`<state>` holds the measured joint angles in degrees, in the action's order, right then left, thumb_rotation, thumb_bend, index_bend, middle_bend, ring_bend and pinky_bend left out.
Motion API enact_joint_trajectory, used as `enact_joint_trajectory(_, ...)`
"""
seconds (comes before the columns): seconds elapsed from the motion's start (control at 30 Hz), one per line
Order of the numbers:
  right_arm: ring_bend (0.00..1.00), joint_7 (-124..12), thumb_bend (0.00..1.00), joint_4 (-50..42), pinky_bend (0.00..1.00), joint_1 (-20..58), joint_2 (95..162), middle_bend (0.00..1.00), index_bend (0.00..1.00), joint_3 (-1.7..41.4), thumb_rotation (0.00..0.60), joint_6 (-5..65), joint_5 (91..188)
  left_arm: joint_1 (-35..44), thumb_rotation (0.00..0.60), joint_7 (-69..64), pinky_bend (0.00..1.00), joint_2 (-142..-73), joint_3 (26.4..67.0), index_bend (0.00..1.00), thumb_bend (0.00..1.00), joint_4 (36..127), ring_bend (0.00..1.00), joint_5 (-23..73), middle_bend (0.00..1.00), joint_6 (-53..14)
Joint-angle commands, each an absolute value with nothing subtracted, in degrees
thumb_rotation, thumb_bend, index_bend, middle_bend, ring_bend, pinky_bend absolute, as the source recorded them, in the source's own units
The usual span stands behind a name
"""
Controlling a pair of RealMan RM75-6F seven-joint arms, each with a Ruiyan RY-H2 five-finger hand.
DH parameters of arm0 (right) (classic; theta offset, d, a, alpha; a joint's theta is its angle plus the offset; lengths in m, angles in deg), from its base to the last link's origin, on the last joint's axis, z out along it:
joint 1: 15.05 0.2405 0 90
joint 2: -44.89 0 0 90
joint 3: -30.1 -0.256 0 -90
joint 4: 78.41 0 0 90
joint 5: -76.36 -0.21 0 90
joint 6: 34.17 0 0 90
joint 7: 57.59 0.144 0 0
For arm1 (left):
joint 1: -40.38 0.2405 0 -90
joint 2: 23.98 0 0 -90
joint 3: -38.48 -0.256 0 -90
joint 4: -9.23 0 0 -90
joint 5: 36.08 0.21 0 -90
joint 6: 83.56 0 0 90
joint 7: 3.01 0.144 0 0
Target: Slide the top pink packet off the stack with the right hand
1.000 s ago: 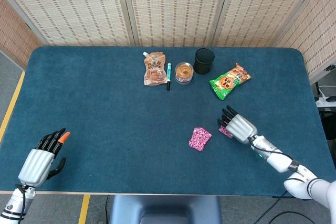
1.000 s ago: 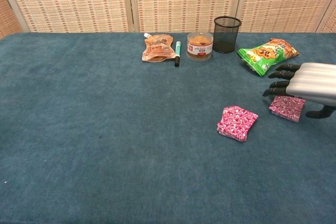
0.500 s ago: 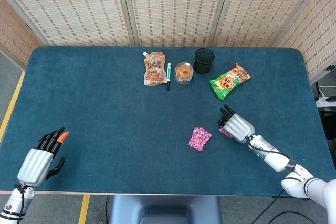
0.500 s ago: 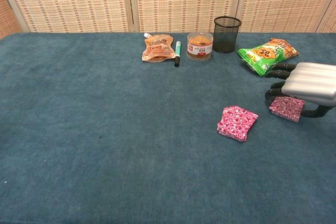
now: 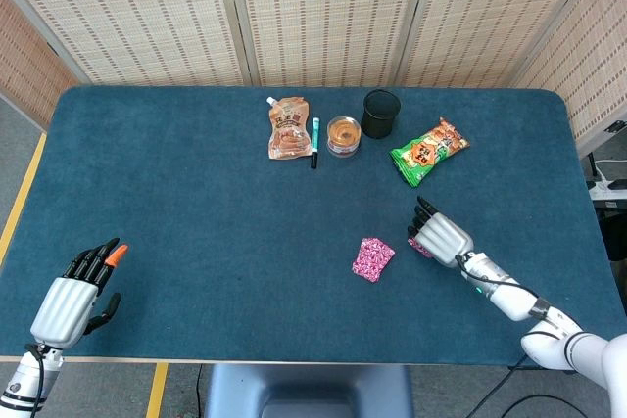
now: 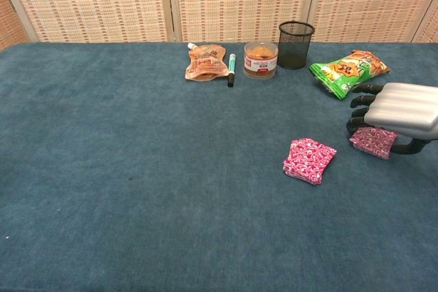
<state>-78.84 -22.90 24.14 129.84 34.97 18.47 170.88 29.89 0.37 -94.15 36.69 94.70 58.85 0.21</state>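
The right hand (image 6: 400, 111) stays low over the separated pink packet (image 6: 373, 141), fingers curved, seeming to press rather than grasp it. This packet rests apart from the stack (image 6: 309, 159), but it has hardly moved yet.

A blue table (image 5: 176, 173) stands before woven screens (image 5: 323, 12). Along its far edge lie an orange pouch (image 5: 288, 128), a green marker (image 5: 314, 141) just beside it, a round tub (image 5: 344, 135), and a black mesh cup (image 5: 381, 113) near the tub. A green snack bag (image 5: 429, 151) lies tilted to the right of the cup
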Motion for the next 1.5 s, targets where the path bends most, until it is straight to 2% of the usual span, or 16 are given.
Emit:
enact_joint_trajectory(0.03, 0.13, -78.88, 0.21, -22.77, 0.05, 24.18, 129.85, 0.29, 0.3, 34.95, 0.6, 18.47, 170.91, 29.91, 0.6, 0.29, 0.17, -94.15, 36.7, 0.0, 0.48, 94.68, 0.11, 58.84, 0.03, 0.25)
enact_joint_trajectory(0.33, 0.24, -79.68, 0.21, -23.45, 0.1, 23.9, 130.52, 0.38, 0.48, 34.94, 0.6, 19.19, 171.11, 30.07, 0.6, 0.06, 0.17, -94.13, 36.55, 0.0, 0.48, 94.48, 0.11, 59.14, 0.03, 0.61)
enact_joint_trajectory(0.47, 0.25, -79.33, 0.21, -23.34, 0.1, 23.84, 130.46, 0.39, 0.51, 34.79, 0.6, 19.69, 171.16, 30.11, 0.6, -0.3, 0.17, -94.23, 36.5, 0.0, 0.48, 94.13, 0.11, 59.17, 0.03, 0.64)
enact_joint_trajectory(1.0, 0.26, -80.08, 0.21, -19.49, 0.1, 23.62, 127.95, 0.41, 0.53, 34.67, 0.6, 23.6, 173.04, 30.0, 0.6, 0.39, 0.17, -94.04, 36.56, 0.0, 0.48, 95.06, 0.11, 59.23, 0.03, 0.52)
enact_joint_trajectory(1.13, 0.26, -82.66, 0.21, -14.58, 0.1, 22.83, 126.09, 0.41, 0.53, 35.02, 0.6, 26.0, 174.31, 30.13, 0.6, 0.79, 0.17, -93.98, 36.57, 0.0, 0.48, 95.4, 0.11, 59.27, 0.03, 0.74)
enact_joint_trajectory(1.27, 0.26, -85.59, 0.21, -6.66, 0.1, 22.17, 123.0, 0.41, 0.53, 36.91, 0.6, 27.37, 177.08, 30.23, 0.6, 1.23, 0.16, -93.96, 36.44, 0.0, 0.48, 95.75, 0.11, 59.49, 0.03, 0.87)
enact_joint_trajectory(1.5, 0.26, -91.43, 0.21, 1.95, 0.1, 20.08, 119.4, 0.41, 0.51, 40.57, 0.6, 27.66, 180.71, 30.33, 0.6, 0.91, 0.17, -94.14, 36.42, 0.0, 0.48, 95.11, 0.11, 59.85, 0.03, 1.29)
